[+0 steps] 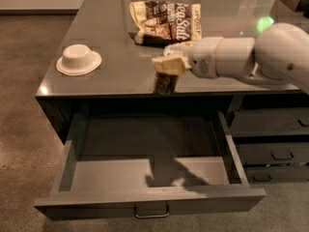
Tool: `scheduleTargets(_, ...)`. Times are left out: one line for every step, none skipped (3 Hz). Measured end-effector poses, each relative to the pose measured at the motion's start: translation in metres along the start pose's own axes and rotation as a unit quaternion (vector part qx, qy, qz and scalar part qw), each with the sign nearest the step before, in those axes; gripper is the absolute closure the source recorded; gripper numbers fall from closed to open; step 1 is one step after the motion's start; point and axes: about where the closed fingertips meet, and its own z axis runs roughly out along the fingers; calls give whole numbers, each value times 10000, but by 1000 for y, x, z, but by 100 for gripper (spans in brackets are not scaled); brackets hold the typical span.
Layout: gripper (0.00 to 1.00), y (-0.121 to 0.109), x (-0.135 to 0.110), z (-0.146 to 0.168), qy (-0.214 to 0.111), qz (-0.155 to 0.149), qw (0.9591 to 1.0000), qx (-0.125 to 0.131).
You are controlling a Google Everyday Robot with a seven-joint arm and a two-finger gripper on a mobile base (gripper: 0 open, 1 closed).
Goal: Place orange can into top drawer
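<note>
White bowl (pixel 78 59) at 10 o'clock on the counter (pixel 111 37), bag (pixel 166 23) at 12. Gripper (pixel 168 67) at centre, clamped on the can (pixel 165 83), which hangs at the counter's front edge above the open drawer (pixel 149 201) at 6. Arm (pixel 251 57) enters from 3.

White bowl (pixel 78 59); snack bag (pixel 166 22)

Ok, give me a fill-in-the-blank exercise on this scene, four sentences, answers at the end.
1. The tool, at the countertop's front edge, is ___ on the orange can.
2. The top drawer below it stands ___.
3. The white bowl lies upside ___ on the countertop.
4. The snack bag lies ___ the can, farther back.
Missing words: shut; open; down; behind.
</note>
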Motion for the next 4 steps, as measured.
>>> scheduleTargets(100, 17, 33, -30, 108, -407, 9989, -189)
scheduleTargets(100, 30, 64, -49, 256, -550, 9976, -319)
scheduleTargets(100, 33, 96, -48, 482, -499, 9966, -438)
scheduleTargets(100, 33, 120, -22, 738, -419, 9957, -370)
